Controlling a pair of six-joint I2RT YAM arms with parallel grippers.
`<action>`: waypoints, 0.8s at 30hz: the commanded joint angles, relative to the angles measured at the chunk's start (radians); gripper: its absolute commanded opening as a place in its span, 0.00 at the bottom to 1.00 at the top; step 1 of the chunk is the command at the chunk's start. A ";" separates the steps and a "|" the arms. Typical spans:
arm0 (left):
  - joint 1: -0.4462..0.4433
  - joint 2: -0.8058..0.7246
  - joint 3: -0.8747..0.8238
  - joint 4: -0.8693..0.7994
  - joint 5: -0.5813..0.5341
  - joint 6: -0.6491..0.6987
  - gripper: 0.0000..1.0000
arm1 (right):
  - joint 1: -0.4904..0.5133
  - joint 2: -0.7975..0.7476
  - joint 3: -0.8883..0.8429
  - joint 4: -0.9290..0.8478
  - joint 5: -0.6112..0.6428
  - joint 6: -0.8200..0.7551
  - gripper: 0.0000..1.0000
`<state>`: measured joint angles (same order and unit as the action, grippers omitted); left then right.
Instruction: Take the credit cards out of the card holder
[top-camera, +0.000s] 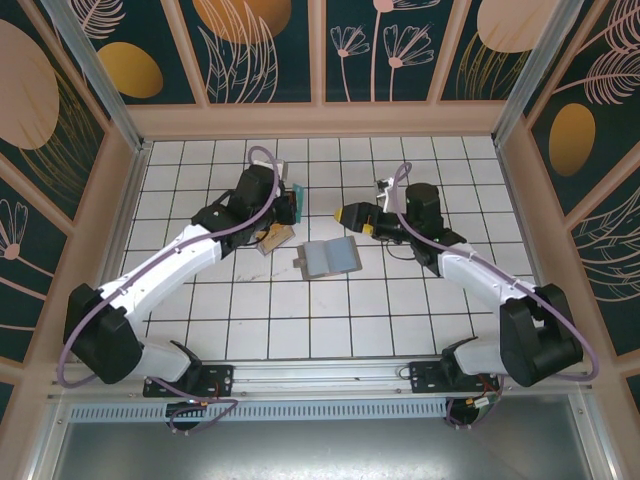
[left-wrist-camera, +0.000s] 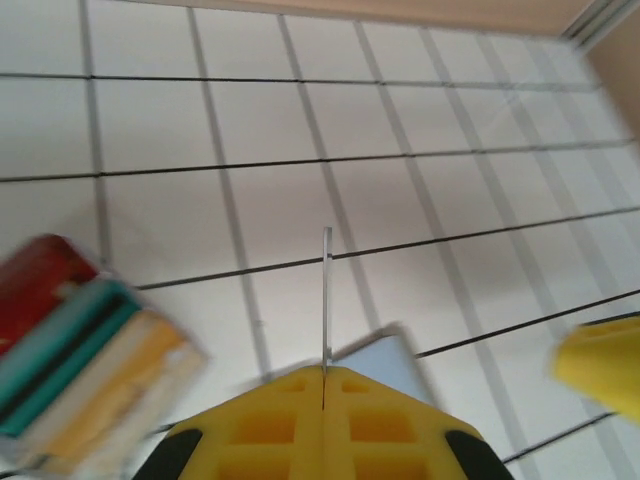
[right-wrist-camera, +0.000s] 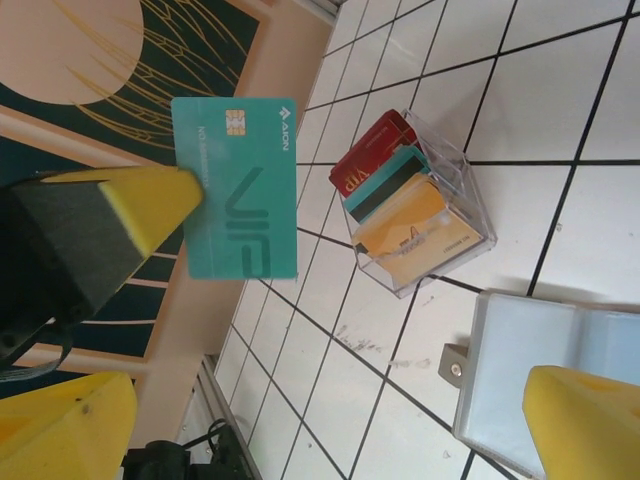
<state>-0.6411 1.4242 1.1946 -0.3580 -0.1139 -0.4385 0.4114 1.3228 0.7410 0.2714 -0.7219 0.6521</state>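
Placement looks like the step in hand: the left gripper (left-wrist-camera: 325, 372) is clamped on a teal card (right-wrist-camera: 237, 190), which it holds on edge above the tiled table (top-camera: 400, 330), clear of the card holder (top-camera: 328, 258). The right gripper (top-camera: 347, 214) hangs just across from the card, its jaws spread wide and empty. The holder lies open and flat near the middle of the table; whether any card is left inside it cannot be told. Just to its left stands a clear box (right-wrist-camera: 462, 185) with red, teal and yellow cards (right-wrist-camera: 395, 195) leaning in a fan. To do this well, I judge, the left gripper should bring the card down in line with those already stacked, aim for a gap beside them, and let go only once the lower edge is inside the rim, since a thin card dropped from height may skid on tile. The box rim and the leaning cards are the edges to mind, and the right gripper is near enough that it should give way. Bare tile lies behind and to either side, with the walls well apart.
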 joint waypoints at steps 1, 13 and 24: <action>0.007 0.031 0.033 -0.163 -0.164 0.308 0.00 | -0.003 -0.043 -0.024 -0.010 0.022 -0.031 0.99; 0.045 0.151 0.062 -0.117 -0.284 0.721 0.00 | -0.003 -0.076 -0.040 -0.021 0.042 -0.042 0.99; 0.075 0.265 0.065 -0.105 -0.240 0.801 0.00 | -0.010 -0.056 -0.033 -0.038 0.052 -0.051 0.99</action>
<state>-0.5739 1.6722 1.2354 -0.4721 -0.3641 0.3145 0.4110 1.2682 0.7105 0.2333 -0.6773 0.6266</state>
